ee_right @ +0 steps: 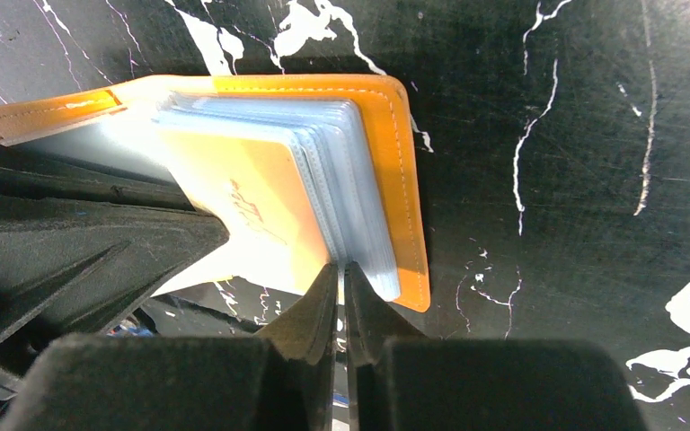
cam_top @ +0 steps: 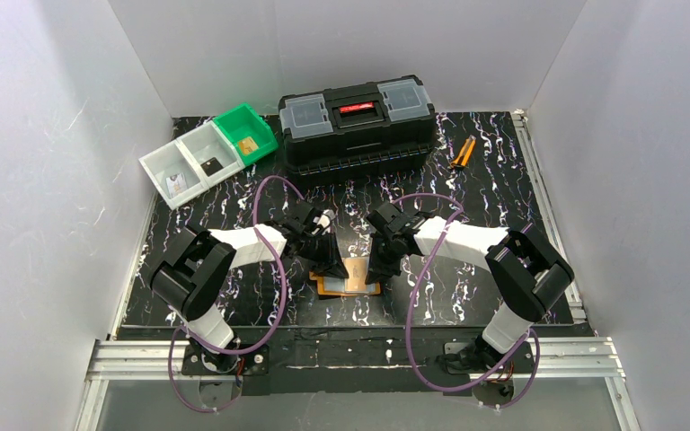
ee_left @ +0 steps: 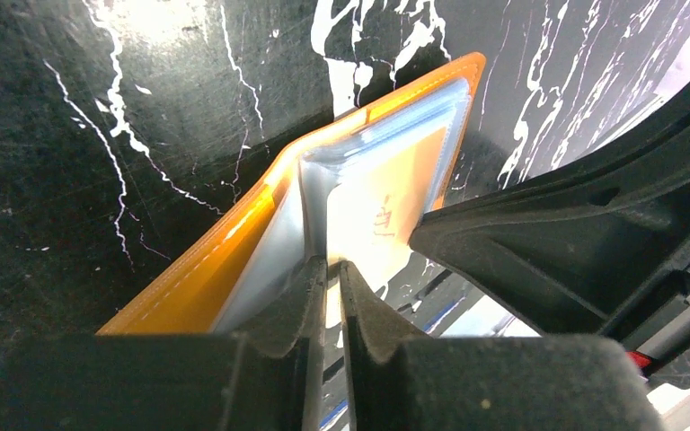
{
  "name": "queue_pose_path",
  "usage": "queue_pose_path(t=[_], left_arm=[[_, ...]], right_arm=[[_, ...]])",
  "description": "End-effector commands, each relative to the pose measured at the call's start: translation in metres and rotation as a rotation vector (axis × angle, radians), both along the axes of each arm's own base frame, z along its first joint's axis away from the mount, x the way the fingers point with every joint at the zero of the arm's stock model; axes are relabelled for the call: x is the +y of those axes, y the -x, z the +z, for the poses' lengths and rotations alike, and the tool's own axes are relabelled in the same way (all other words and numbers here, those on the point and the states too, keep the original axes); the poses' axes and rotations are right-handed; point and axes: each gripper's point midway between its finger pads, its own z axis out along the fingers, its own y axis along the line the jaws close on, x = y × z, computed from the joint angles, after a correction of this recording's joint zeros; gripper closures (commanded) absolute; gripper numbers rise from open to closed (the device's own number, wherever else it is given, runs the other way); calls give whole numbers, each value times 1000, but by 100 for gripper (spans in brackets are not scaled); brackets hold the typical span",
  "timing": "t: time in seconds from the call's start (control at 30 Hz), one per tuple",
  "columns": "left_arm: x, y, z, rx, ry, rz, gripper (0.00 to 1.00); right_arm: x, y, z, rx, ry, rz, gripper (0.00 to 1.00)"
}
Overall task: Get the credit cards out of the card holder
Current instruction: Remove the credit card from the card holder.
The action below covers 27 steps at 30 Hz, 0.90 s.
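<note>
While holder lies open on the near side of toolbox, long axis left-right, left gripper and right gripper each clamp almost shut on a sleeve edge at their own end, tan card between them, neither nearer.

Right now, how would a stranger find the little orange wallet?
Start at the big black plastic toolbox at the back, then come toward the arms. Between the left gripper and right gripper sits a flat orange folding card holder with clear pockets. The orange-handled pliers lie far off, beside the toolbox.
</note>
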Motion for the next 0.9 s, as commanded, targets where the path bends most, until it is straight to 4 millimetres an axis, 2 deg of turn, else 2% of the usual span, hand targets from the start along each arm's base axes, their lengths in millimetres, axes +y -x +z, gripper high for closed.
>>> queue_pose_path(t=[0.0,0.2,0.43,0.87], left_arm=[[-10,1,10,7,79,-3,95],[-4,0,9,4,51,-1,99],[8,2,9,6,21,3,97],[12,0,12,-1,15,2,97]], right_arm=[[-34,10,-31,34,161,-16,90],[-40,12,-34,37,169,-30,92],[-42,11,-34,36,169,-38,92],[-46,12,-35,38,169,-49,93]])
